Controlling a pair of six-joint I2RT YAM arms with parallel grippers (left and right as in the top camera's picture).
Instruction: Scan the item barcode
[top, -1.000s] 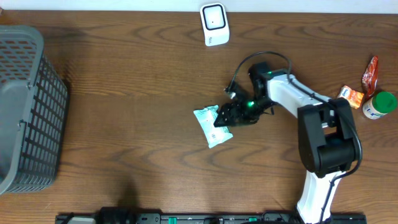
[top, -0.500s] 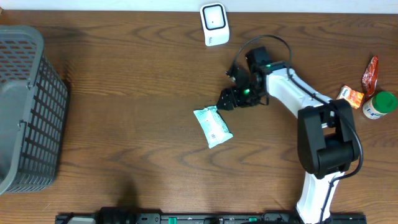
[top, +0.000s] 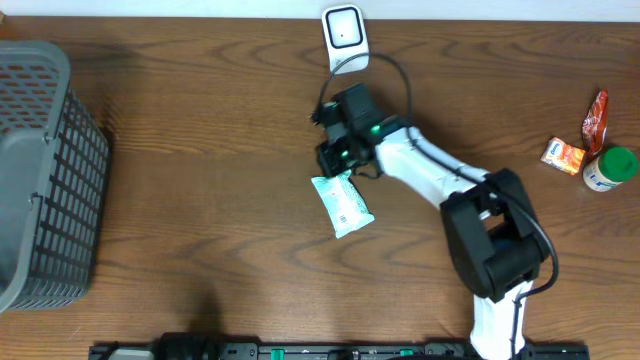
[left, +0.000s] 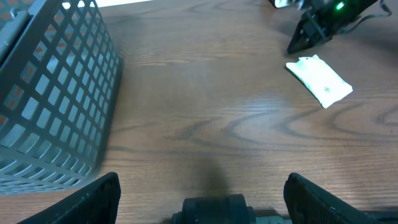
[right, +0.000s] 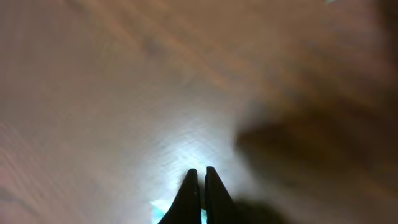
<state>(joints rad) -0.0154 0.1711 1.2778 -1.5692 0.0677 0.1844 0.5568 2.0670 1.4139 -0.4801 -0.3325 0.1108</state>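
Note:
The item, a white and teal packet (top: 342, 203), lies flat on the wooden table; the left wrist view shows the same packet (left: 319, 81) at upper right. The white scanner (top: 344, 38) stands at the table's far edge. My right gripper (top: 332, 166) hovers just above the packet's far end, fingers pressed together with nothing between them. In the blurred right wrist view the shut gripper (right: 200, 172) points at the table, with a teal corner of the packet (right: 157, 206) beside it. My left gripper (left: 202, 200) stands open and empty near the front edge.
A grey mesh basket (top: 40, 170) stands at the table's left end, close to my left gripper as the basket (left: 50, 93) fills that view's left. At the far right lie a red packet (top: 596, 115), an orange packet (top: 565, 155) and a green-lidded bottle (top: 610, 168).
My right gripper left the packet's right side, swung up and left past its far end, and shut empty. The packet stayed put. The left arm has not moved.

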